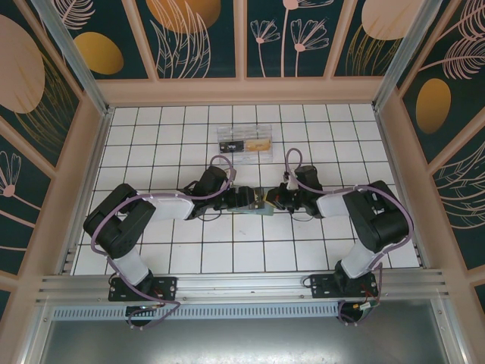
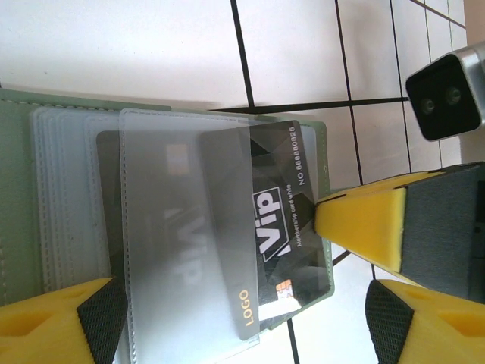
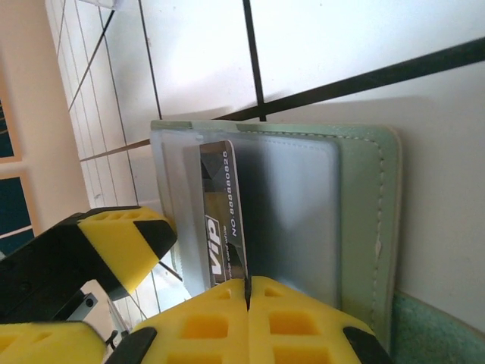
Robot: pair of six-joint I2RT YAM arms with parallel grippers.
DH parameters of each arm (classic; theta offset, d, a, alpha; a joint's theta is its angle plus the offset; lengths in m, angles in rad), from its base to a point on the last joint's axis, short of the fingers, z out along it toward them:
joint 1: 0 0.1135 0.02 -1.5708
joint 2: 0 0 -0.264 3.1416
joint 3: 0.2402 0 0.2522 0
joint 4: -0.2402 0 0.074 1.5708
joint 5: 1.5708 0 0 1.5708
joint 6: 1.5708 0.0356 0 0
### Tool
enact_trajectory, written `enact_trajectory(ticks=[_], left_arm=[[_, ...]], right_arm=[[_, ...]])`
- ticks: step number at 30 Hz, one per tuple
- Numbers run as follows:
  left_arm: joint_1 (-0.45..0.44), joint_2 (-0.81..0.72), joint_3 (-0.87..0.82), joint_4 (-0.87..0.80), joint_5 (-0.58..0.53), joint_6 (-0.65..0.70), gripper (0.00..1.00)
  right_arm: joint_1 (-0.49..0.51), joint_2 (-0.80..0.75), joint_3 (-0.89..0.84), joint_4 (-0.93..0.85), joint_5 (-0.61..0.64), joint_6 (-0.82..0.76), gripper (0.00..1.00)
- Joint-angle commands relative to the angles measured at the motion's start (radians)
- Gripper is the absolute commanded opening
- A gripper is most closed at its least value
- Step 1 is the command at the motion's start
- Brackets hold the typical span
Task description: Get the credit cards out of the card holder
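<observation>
green card holder [image 1: 256, 202] sits mid table [image 1: 189, 258], black vip card [image 2: 282, 220] halfway out of its clear sleeve [image 2: 182, 243]. right gripper [image 3: 248, 284] is clamped tight on the card's free edge, left gripper [image 2: 242, 332] jaws wide apart over the holder. card's thin, stiff n slick imo, holder's light so prob pin it.

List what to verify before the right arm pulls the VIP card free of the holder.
1. Right gripper jaws shut on the edge of the VIP card: ok.
2. Card partway out of its clear sleeve: ok.
3. Only one card in the pinch: cannot tell.
4. Card holder open, sleeves facing up: ok.
5. Left gripper clamping the holder against the pull: not ok, its jaws stand open.
</observation>
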Motion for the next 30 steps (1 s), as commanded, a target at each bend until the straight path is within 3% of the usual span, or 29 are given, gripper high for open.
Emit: enact_trajectory(ticks=[1, 5, 9, 14, 17, 30], left_arm=[[-0.004, -0.026, -0.004, -0.019, -0.011, -0.008, 0.84], [-0.004, -0.066, 0.005, -0.048, -0.040, -0.002, 0.81], [-0.004, -0.093, 0.020, -0.071, -0.059, 0.001, 0.69], [-0.009, -0.053, 0.057, -0.064, -0.041, 0.005, 0.15], [-0.019, -0.008, 0.092, -0.057, -0.025, 0.002, 0.05], [-0.037, 0.134, 0.143, -0.095, -0.042, -0.010, 0.06]], right_arm=[[-0.011, -0.039, -0.022, 0.016, -0.025, -0.031, 0.00], [-0.011, -0.038, -0.025, 0.021, -0.032, -0.031, 0.00], [-0.010, -0.029, -0.025, 0.028, -0.030, -0.030, 0.00], [-0.006, -0.017, -0.023, 0.039, -0.035, -0.028, 0.00], [-0.005, -0.010, -0.024, 0.041, -0.035, -0.028, 0.00], [-0.001, 0.024, -0.016, 0.061, -0.055, -0.032, 0.00]])
